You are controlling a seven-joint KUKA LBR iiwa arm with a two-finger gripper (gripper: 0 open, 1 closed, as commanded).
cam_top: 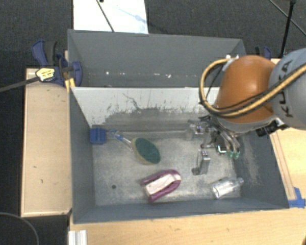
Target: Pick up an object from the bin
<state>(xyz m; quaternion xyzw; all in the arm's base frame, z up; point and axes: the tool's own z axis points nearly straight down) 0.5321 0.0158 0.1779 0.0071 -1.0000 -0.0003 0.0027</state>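
Bin (84,157): grey metal, with sloped walls and a scuffed, dusty floor that takes up the middle of the frame.
Arm: enters from the right edge of the frame. Its wrist sits under a rounded orange cover (245,86), and yellow-and-black cables (203,86) loop round the cover's left side.
Gripper (204,163): hangs low in the right half of the bin, below the orange cover. Its tip is close to the floor over a bare patch, and it is not over any object.
Claw state: cannot tell, because the metal parts overlap from this angle and the gap is not readable. No object can be seen held in it.
Nearest thing: a small clear container (225,188), possibly a little plastic cup or bottle, lying on its side near the lower right corner of the floor. It is just below and right of the gripper, apart from it.
Next nearest: a purple-and-white pouch (160,184) lying flat at lower centre by the front wall, left of and below the gripper. It does not touch the clear container.
Further off: a dish brush (145,150) at centre left. It has a dark green oval head, and a clear neck runs up-left to a blue handle end near the left wall — well apart from the gripper.
Layout: the three things lie singly on the floor and none touches another.
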